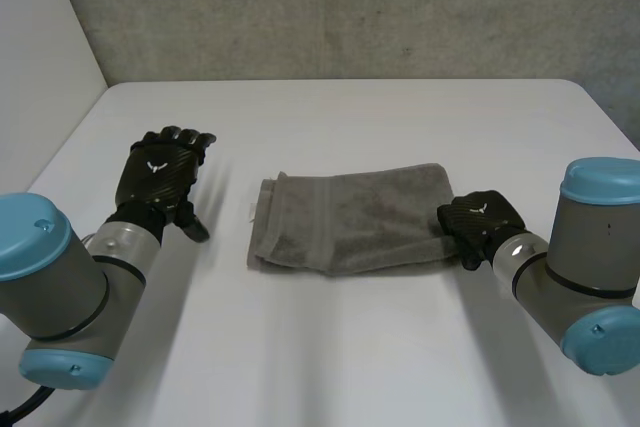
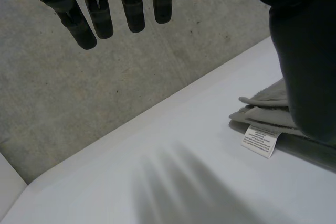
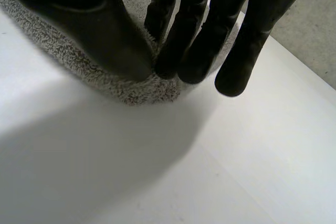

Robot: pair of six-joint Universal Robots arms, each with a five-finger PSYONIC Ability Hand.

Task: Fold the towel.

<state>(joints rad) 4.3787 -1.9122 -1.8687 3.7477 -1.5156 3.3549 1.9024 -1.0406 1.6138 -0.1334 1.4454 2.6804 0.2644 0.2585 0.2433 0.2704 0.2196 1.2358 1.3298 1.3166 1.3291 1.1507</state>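
- One towel (image 1: 350, 219) lies mid-way across the table (image 1: 330, 367), apparently folded once already.
- The right hand (image 1: 478, 222) pinches its right end between thumb and fingers.
- The left hand (image 1: 160, 175) hovers left of it, fingers straight, holding nothing.
- Next, probably: carry that end leftward.
- Count: one towel, two hands.

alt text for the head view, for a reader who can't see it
A folded grey towel lies on a white table, the right hand pinching its right edge. The left hand is open, off to the towel's left, not touching it.
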